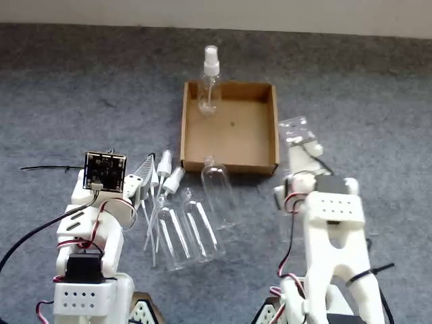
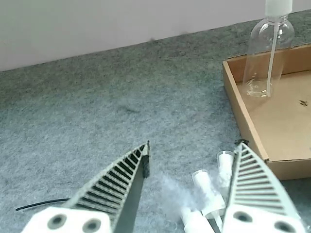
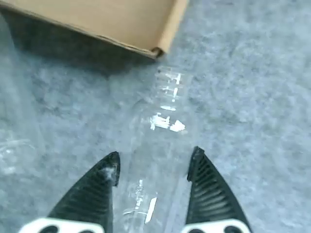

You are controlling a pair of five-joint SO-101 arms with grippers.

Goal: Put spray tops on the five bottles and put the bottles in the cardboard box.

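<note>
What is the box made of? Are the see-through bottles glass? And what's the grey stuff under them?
The box looks like plain brown cardboard, matte, with a thin raw edge. The bottles are clear and shiny; probably thin plastic, though glass can't be ruled out. The grey surface looks like short fuzzy carpet or felt, speckled and dull.

Grey carpet [image 1: 67, 88] runs back to a pale, plain wall [image 1: 202, 10].
</note>
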